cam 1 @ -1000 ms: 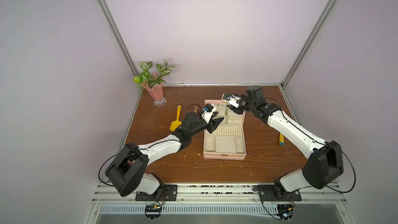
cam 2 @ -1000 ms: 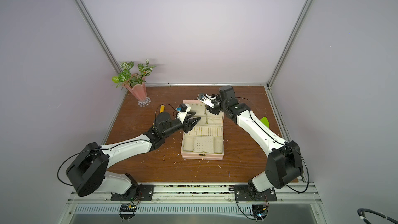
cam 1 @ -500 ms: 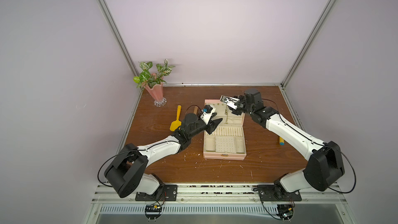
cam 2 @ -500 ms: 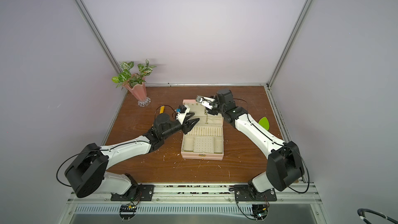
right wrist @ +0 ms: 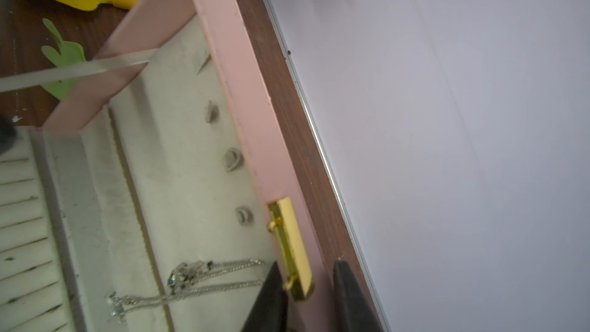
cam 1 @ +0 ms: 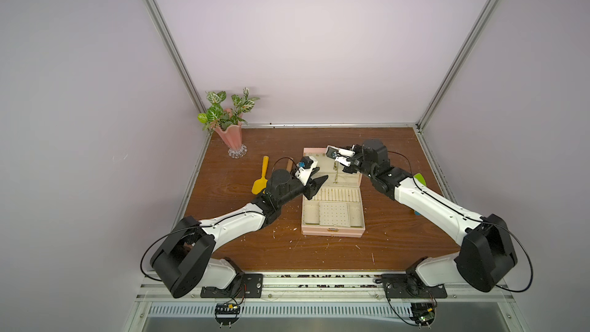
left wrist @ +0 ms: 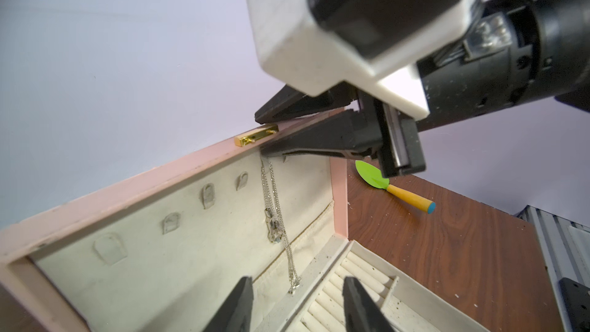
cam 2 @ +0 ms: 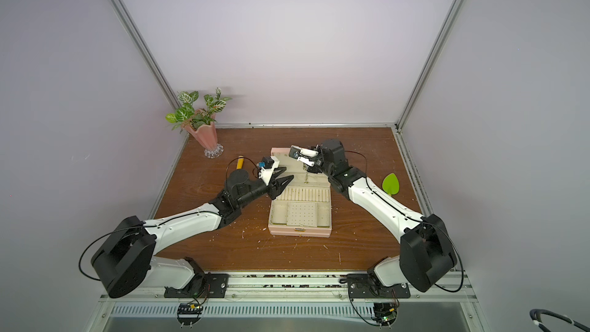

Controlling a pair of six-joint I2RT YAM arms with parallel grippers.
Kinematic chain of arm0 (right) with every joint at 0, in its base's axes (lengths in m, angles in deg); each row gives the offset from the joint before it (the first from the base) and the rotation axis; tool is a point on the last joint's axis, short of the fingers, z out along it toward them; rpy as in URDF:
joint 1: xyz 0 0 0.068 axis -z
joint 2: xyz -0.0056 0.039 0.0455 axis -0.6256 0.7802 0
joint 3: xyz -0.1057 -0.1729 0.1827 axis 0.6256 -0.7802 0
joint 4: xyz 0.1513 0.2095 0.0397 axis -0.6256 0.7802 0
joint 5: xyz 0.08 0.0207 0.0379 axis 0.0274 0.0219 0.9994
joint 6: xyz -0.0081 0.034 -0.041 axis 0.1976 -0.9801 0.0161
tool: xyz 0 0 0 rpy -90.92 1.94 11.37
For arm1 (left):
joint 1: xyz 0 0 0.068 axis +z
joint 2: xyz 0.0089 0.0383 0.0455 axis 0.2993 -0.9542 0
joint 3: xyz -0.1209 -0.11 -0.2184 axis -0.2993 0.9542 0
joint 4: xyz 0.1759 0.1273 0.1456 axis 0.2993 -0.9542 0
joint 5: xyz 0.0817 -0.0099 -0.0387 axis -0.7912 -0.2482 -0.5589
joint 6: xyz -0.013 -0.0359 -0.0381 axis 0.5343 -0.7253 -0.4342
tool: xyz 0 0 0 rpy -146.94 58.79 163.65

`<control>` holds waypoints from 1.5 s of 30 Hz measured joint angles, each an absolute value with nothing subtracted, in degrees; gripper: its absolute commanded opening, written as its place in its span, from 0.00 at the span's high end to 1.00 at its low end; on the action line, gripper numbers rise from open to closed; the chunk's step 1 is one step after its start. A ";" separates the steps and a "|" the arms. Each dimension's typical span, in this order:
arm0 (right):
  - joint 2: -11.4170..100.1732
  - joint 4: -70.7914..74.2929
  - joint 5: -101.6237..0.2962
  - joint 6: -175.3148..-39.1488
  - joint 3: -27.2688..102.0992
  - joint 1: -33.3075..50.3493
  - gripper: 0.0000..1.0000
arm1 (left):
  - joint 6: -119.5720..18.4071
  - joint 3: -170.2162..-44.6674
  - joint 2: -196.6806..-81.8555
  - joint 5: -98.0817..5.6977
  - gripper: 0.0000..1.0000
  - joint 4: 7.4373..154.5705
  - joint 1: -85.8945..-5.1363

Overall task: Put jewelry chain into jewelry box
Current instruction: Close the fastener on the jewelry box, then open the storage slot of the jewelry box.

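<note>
Tabletop [cam 1: 287, 250]: box [cam 1: 332, 232] open at centre, lid [left wrist: 178, 172] standing up on the side toward the far edge.

Right arm [cam 1: 431, 209]: reaches in from the right edge, wrist about level at lid height. Right gripper [right wrist: 306, 268] sits astride the lid's top rim by the clasp [left wrist: 255, 135], one jaw inside, one behind. Gap is narrow; cannot tell whether the jaws pinch the rim.

Left arm [cam 1: 236, 222]: stretched low from the left edge. Left gripper [left wrist: 297, 282] is over the box's left side near the hinge, jaws apart, empty.

Chain [left wrist: 275, 230]: inside the box, hanging doubled down the lid lining from under the inner right jaw, lower end at the hinge line. Upper end is hidden, so hook or jaw is unclear.

Step, as I read it: hanging and letting go. Next move calls for parting the right jaws and lifting off the rim without dragging the chain.
</note>
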State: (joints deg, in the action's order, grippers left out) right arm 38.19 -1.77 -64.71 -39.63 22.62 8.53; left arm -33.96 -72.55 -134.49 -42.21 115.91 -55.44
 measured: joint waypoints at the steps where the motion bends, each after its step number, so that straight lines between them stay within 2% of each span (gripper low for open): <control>1: 38.19 -1.75 -64.71 -39.63 22.62 8.48 0.65 | -33.64 -72.55 -134.27 -42.39 0.51 115.80 -55.44; 7: 34.41 -1.48 -63.09 -42.69 19.49 8.35 0.36 | -28.81 -73.76 -132.90 -43.22 0.51 109.99 -55.44; 14: 23.22 -4.76 -60.27 -52.33 15.77 8.35 0.19 | -20.67 -80.09 -133.35 -44.90 0.53 99.56 -55.41; 21: 12.09 -14.20 -59.66 -71.24 3.03 8.35 0.18 | -13.29 -87.42 -140.87 -51.96 0.59 91.91 -58.45; 28: 6.43 -15.45 -60.14 -85.55 -10.80 8.35 0.18 | -9.51 -89.08 -147.36 -58.76 0.61 88.83 -60.57; 36: 4.59 -17.75 -59.85 -93.68 -16.70 8.35 0.17 | -6.34 -89.08 -148.28 -64.31 0.59 91.63 -60.62; 45: 7.24 -20.81 -60.07 -96.76 -17.91 8.35 0.17 | -5.24 -88.95 -150.49 -65.03 0.65 93.07 -60.84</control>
State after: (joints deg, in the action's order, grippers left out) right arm 7.24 -20.81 -60.07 -96.76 -17.91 8.35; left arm -5.24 -88.95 -150.49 -65.03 93.07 -60.84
